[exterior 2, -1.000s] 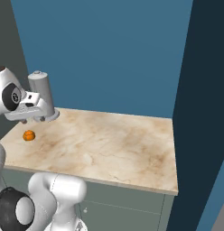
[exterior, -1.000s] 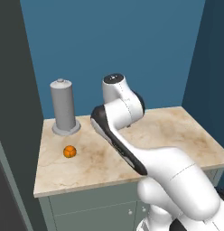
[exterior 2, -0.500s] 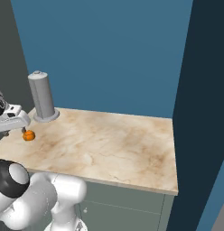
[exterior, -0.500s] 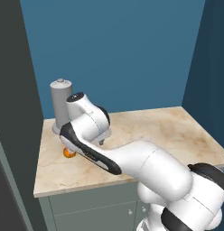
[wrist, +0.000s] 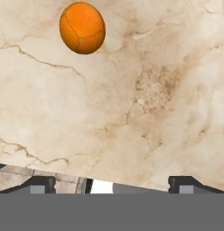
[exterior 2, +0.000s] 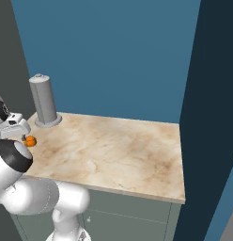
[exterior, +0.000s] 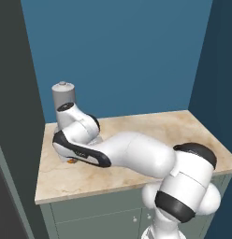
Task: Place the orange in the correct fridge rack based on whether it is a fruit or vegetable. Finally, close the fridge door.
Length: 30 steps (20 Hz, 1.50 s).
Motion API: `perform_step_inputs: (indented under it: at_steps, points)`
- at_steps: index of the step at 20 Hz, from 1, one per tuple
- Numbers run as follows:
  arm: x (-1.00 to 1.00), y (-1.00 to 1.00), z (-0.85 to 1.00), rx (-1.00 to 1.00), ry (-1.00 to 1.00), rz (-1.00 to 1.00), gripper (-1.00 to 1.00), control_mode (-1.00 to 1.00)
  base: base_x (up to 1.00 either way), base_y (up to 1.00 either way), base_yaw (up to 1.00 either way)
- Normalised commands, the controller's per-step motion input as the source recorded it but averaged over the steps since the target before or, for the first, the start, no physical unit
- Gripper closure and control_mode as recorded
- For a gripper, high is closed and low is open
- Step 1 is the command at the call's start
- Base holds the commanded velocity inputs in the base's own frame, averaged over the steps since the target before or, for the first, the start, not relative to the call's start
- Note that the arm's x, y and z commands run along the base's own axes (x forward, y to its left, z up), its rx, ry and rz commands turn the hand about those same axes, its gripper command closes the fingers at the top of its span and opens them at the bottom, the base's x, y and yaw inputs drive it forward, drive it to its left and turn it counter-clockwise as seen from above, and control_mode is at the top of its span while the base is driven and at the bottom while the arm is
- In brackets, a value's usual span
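Observation:
The orange (wrist: 82, 28) is a small ball with thin dark segment lines, lying on the marble counter (wrist: 145, 99) near its left end. In the hand view it lies toward the top left, well ahead of my gripper (wrist: 114, 184). The two dark tips stand wide apart and open, with nothing between them. From the right base the orange (exterior 2: 30, 140) sits just right of my hand (exterior 2: 14, 127), low over the counter. From the left base my arm covers all but a sliver of the orange (exterior: 70, 161). The fridge door is out of view.
A tall grey cylinder (exterior 2: 44, 101) stands upright at the counter's back left corner (exterior: 64, 100), just behind the orange. A dark grey wall panel (exterior: 15, 116) rises along the counter's left side. The beige marble counter (exterior 2: 118, 150) stretches right to a dark blue wall.
My arm has swung left and down, bringing the hand low over the counter beside the orange. The orange and the cylinder have stayed where they were.

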Motion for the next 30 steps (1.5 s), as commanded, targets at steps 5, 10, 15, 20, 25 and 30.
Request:
perform_step_inputs:
  at_steps: [5,10,15,20,25,30]
  points:
    - [0.44,0.08,-0.32,0.0,0.0,0.0,-1.0,-1.0,0.0,0.0,0.0]
    - [0.52,0.12,-0.25,0.0,0.02,0.0,-1.0,-1.0,0.0,0.0,0.0]
    - [0.42,0.28,-0.22,0.0,0.06,0.0,-1.0,-1.0,0.0,0.0,0.0]
    - [0.29,0.32,-0.21,0.0,0.07,0.0,-1.0,-1.0,0.0,0.0,0.0]
    - [0.26,0.1,-0.22,0.0,0.07,0.0,-1.0,-1.0,0.0,0.0,0.0]
    - [0.31,0.01,-0.13,0.0,0.08,0.0,-1.0,-1.0,0.0,0.0,0.0]
